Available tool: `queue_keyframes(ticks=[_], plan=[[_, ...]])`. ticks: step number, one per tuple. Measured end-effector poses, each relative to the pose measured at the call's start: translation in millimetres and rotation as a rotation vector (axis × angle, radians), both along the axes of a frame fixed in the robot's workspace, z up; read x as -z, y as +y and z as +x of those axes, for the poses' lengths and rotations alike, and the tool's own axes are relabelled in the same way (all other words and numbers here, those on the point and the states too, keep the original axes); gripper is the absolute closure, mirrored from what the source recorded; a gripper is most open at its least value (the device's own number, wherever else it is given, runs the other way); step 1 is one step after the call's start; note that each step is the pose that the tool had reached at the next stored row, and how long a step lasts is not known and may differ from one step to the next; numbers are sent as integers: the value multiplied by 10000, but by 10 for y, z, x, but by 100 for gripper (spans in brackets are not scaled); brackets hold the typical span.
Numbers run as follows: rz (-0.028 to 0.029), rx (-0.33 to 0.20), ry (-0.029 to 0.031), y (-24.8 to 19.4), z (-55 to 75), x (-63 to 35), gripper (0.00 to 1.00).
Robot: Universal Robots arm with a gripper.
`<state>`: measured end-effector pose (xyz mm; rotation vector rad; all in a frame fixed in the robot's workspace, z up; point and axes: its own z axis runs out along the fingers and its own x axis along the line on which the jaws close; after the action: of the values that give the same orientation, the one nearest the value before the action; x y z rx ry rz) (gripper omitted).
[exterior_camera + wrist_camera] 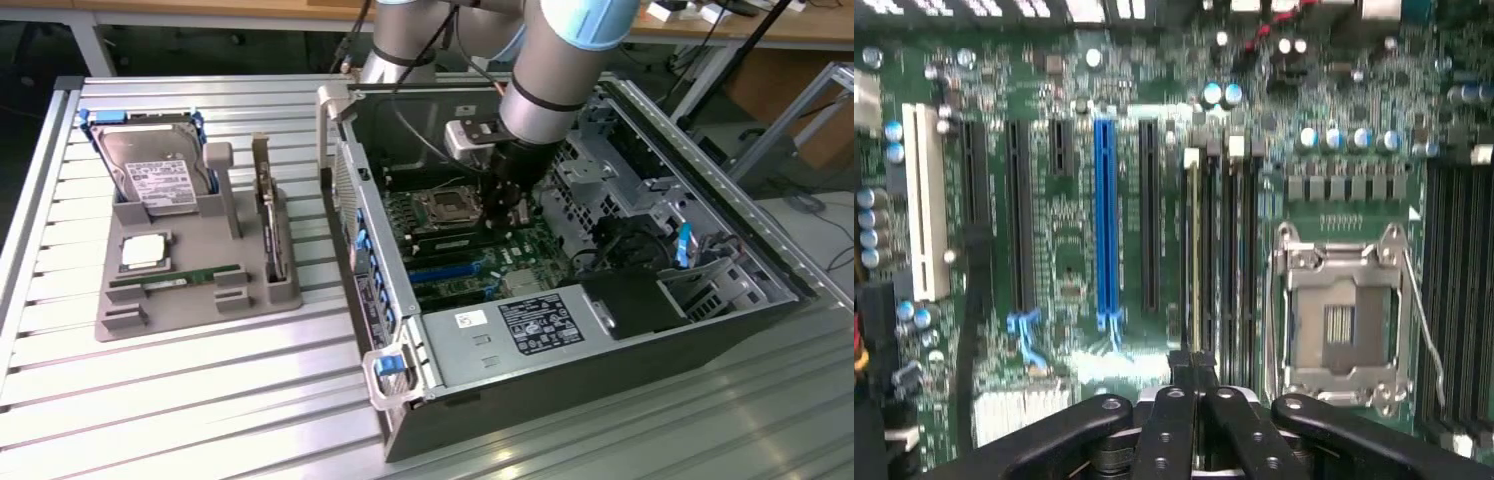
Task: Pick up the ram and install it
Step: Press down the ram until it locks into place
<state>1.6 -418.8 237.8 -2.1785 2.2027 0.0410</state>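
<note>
So my pincer [1194, 372] is clamped shut, nothing visibly held, just over the ram [1195, 250] beside the socket [1341, 322]; an uneven push could tilt it.

The arm [561, 70] reaches steeply down, gripper [1194, 362] jaws closed together.

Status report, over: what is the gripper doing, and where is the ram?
Gripper shut, low over motherboard memory slots. One ram stick on grey holder outside case. Nothing blocking slots.
</note>
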Motion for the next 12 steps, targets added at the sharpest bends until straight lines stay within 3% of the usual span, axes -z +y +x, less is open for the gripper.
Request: queue_keyframes(ticks=[6,12], plan=[[-13,-1,27,0,430,0,90],[-14,-1,28,0,598,-136,90]])
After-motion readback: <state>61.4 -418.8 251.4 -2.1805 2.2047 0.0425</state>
